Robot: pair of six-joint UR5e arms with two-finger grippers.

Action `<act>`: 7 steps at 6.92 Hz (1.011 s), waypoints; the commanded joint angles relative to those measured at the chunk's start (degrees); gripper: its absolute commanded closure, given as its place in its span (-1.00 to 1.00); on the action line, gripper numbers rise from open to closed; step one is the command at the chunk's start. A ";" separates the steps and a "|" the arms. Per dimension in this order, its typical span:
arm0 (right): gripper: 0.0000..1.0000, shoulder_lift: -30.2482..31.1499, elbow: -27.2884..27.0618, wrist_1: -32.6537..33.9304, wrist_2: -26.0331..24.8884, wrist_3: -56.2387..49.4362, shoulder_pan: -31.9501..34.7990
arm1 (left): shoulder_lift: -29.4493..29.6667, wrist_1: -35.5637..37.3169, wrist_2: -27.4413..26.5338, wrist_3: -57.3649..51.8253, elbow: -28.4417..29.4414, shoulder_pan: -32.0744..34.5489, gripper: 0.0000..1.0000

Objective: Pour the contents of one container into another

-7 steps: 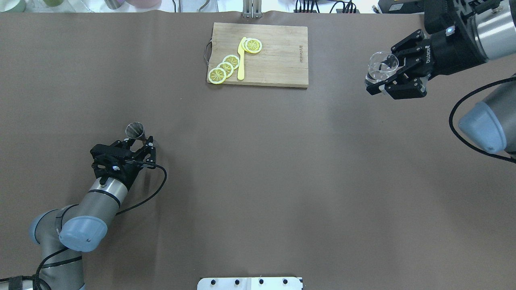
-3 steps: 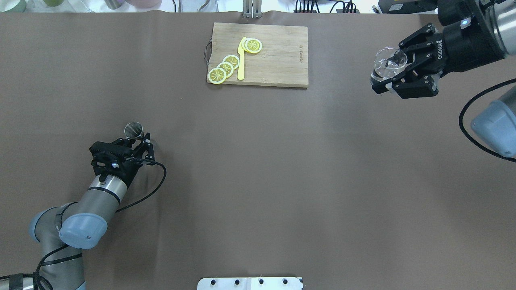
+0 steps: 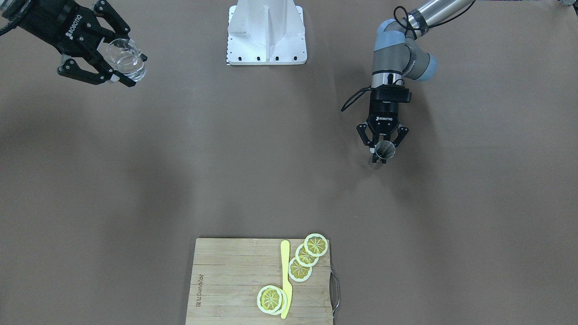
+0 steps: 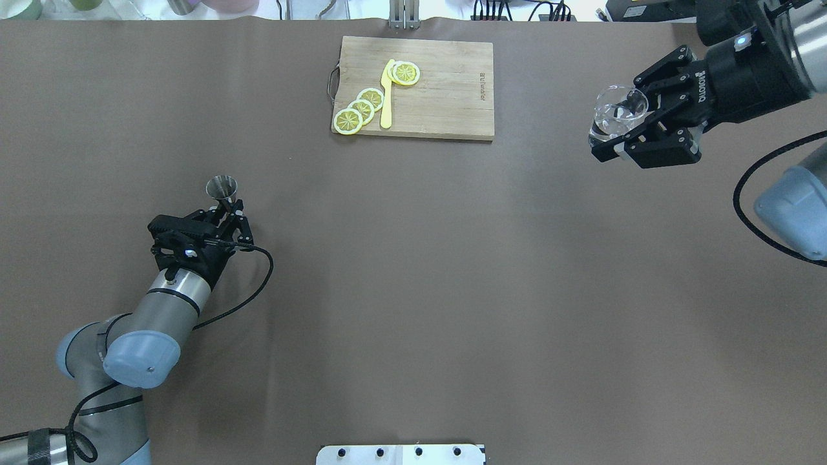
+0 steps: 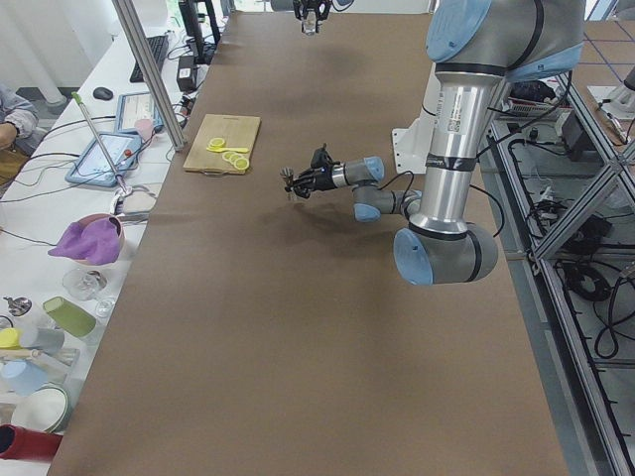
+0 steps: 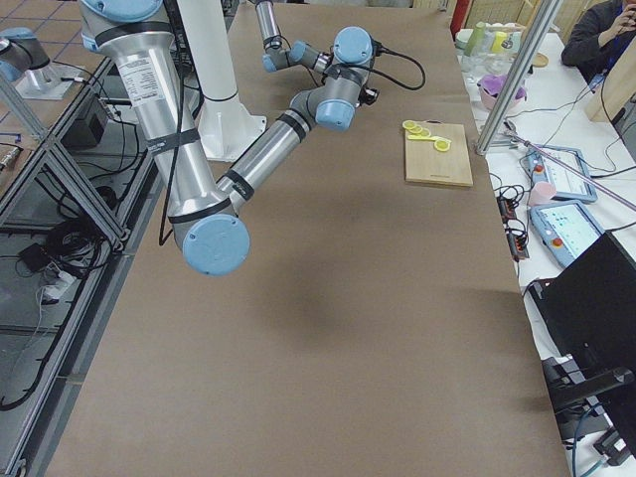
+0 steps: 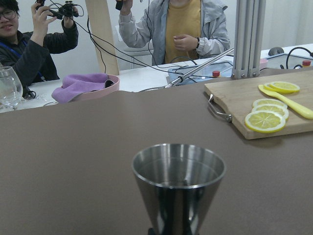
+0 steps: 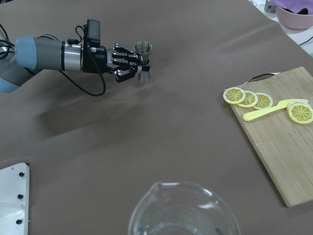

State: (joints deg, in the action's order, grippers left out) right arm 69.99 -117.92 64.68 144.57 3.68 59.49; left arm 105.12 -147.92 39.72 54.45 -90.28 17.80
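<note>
Left claw (image 4: 229, 208): closed on the steel jigger (image 4: 221, 188), gripped at its waist and upright, left side of the brown tabletop (image 4: 413, 258). Far centre: wooden cutting board (image 4: 446, 97) bearing lemon slices (image 4: 348, 120) and a yellow knife (image 4: 386, 103). Right claw (image 4: 621, 123): clamped around the clear glass pitcher (image 4: 612, 110), mouth up, far right, well apart from the jigger.

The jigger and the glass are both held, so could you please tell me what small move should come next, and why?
Probably carry the jigger in the left gripper toward the table's middle: the glass in the right gripper is far off at the opposite side, too distant for any pour.
</note>
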 commanded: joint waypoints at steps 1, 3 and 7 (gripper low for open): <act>1.00 -1.96 -0.99 1.32 -0.42 -1.64 -1.21 | 5.69 0.44 -2.19 -9.13 -0.68 0.05 1.00; 1.00 -2.05 -1.08 1.76 -0.51 -8.82 -0.17 | 11.21 0.09 -1.05 -17.48 -1.39 0.48 1.00; 1.00 -3.89 -1.43 11.49 -3.84 -19.84 1.60 | 15.46 -1.06 0.01 -18.85 -1.48 0.75 1.00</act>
State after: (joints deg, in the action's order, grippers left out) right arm 67.13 -119.30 73.12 142.33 -13.83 60.97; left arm 119.83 -148.75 39.67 35.72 -91.78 18.50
